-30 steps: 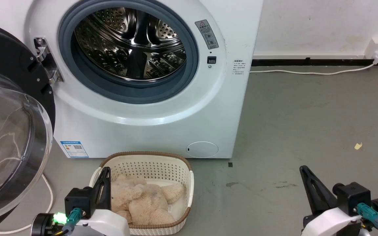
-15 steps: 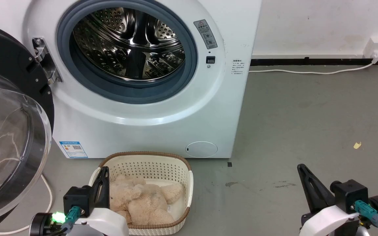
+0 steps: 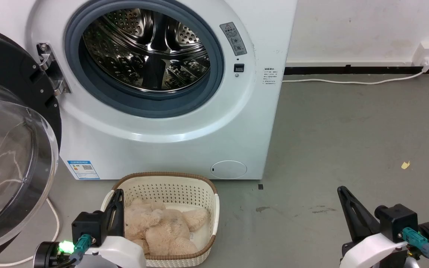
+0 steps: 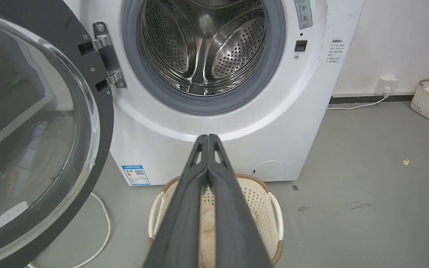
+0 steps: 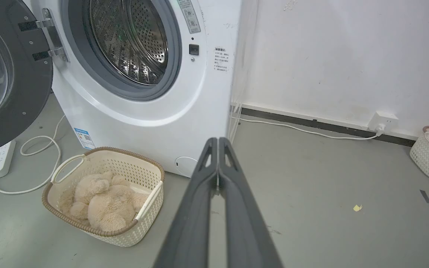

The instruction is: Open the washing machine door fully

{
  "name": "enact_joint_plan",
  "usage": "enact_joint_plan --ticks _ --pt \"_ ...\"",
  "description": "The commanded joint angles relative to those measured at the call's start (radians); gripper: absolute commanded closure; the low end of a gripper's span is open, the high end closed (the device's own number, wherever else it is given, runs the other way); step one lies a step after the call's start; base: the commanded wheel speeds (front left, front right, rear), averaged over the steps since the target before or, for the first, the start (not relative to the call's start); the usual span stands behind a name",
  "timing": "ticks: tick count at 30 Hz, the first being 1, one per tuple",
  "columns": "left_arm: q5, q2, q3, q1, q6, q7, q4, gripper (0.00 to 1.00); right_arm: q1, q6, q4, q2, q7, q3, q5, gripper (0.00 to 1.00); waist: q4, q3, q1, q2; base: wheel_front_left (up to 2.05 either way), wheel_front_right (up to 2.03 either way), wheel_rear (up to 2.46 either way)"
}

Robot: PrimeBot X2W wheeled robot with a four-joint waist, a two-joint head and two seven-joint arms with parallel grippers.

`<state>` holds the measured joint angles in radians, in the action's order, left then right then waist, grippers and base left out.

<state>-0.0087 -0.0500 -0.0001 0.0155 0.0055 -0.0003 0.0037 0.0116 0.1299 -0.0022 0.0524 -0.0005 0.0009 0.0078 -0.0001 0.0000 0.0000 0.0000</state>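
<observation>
The left gripper [image 3: 118, 194] sits at the lower left of the head view. Its two long dark fingers [image 4: 184, 208] are pressed together from base to tip, leaning up and slightly right. Behind them a black camera block [image 3: 88, 223] rides on the pale left wrist shell [image 3: 123, 251], beside a lit green lamp [image 3: 65, 246] (a teal plug sits just next to it). The right gripper [image 3: 343, 191] rests at the lower right with its own fingers likewise closed flat against each other, slanting up and to the left from the pale right wrist shell [image 3: 371, 250]. Neither gripper holds anything.
</observation>
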Motion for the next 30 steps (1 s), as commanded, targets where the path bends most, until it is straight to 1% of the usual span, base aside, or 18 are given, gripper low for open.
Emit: enact_joint_plan --ticks 1,30 --pt "0.009 0.000 0.000 -0.015 -0.005 0.000 -0.004 1.00 -0.012 0.001 0.002 -0.002 0.000 -0.001 -0.008 1.00 0.000 0.000 0.0000 0.0000 0.00 0.00 0.00" --pt "0.009 0.000 0.000 -0.015 -0.005 0.000 -0.004 1.00 -0.012 0.001 0.002 -0.002 0.000 -0.001 -0.008 1.00 0.000 0.000 0.0000 0.0000 0.00 0.00 0.00"
